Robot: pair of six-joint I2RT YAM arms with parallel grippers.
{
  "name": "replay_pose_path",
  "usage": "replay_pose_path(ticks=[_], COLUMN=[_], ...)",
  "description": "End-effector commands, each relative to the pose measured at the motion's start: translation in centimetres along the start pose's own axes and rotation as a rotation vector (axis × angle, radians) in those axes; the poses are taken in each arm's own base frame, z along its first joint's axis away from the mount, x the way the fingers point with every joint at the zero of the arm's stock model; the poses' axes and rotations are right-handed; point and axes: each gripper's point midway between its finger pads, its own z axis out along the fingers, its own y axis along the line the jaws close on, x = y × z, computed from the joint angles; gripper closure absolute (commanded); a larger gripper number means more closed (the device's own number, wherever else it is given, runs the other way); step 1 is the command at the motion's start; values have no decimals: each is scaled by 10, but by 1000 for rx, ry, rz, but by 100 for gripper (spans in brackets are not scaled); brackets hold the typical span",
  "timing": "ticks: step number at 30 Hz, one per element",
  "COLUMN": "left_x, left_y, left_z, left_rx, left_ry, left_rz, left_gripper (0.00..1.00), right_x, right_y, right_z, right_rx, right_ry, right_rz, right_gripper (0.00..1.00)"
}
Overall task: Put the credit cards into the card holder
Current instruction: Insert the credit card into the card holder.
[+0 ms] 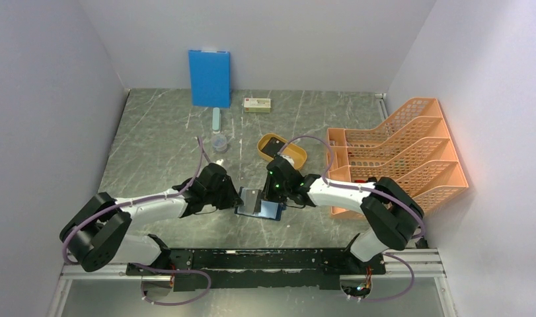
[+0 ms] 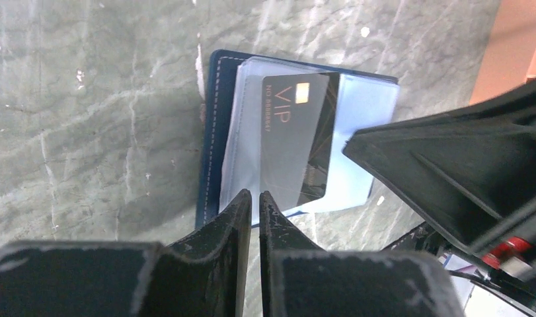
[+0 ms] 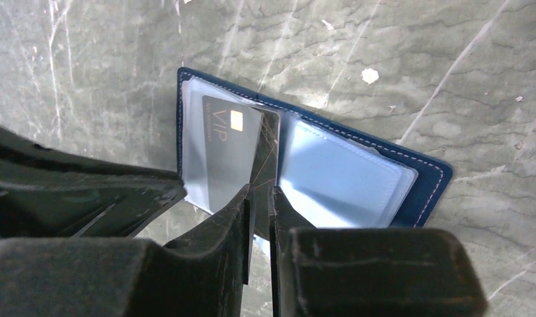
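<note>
— Where the two arms meet in the top view, what lies on the table [image 1: 159,145]?

— The card holder [image 1: 270,212]. It lies open and flat, just below the centre of the frame, navy cover down and pale blue sleeves up. A black card [image 1: 252,199] marked VIP sits on its left half. Part of the card is under a clear sleeve; one long edge is bare.

— State of the right gripper [image 3: 260,198]?

— In the right wrist view its fingers stand close together at bottom centre. The bare dark edge of the card runs down into the slit between them. It is still closing on that edge, though the tips hide the contact itself.

— State of the left gripper [image 2: 255,201]?

— Fingers nearly together, with only a thin slit between them. The tips sit at the lower edge of the card holder, at bottom centre of the left wrist view. Whether the slit holds anything cannot be told.

— Other items in the top view?

— A blue board [image 1: 209,78] leans on the rear wall at upper centre. A yellow oval tray [image 1: 293,158] lies just above and right of the card holder. An orange file rack [image 1: 410,145] stands at the right edge.
</note>
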Motion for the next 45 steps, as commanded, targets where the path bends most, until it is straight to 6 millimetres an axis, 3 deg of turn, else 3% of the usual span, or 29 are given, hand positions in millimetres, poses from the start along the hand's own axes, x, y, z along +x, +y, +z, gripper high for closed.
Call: replay_pose_path(ticks=[1,5,8,13,19,25,45], left_x=[-11,-20,-20,-17,-10,0,14], left_y=[-14,-1,19,46,59,63,54], left_z=[-14,-24,-26,-22,-14,-8,-2], left_rx=[16,-44,-122,-224,-263,-252,-146], left_ry=[-18,-82,-112,-122,-100,-66,-26], left_rz=[35,42,41,48,57,57,52], left_gripper=[85,85,88,92,94,95,95], right_x=[-3,0,0,0,3,9,19], right_y=[-10,-14,-15,-17,-23,-26,12], right_z=[6,12,13,13,10,12,27], right_rx=[42,54,61,76,90,91,13], right_ry=[0,16,19,22,21,35,103], right_rz=[-11,-12,-14,-21,-17,-21,-33], right_gripper=[84,87,89,93,96,100,100])
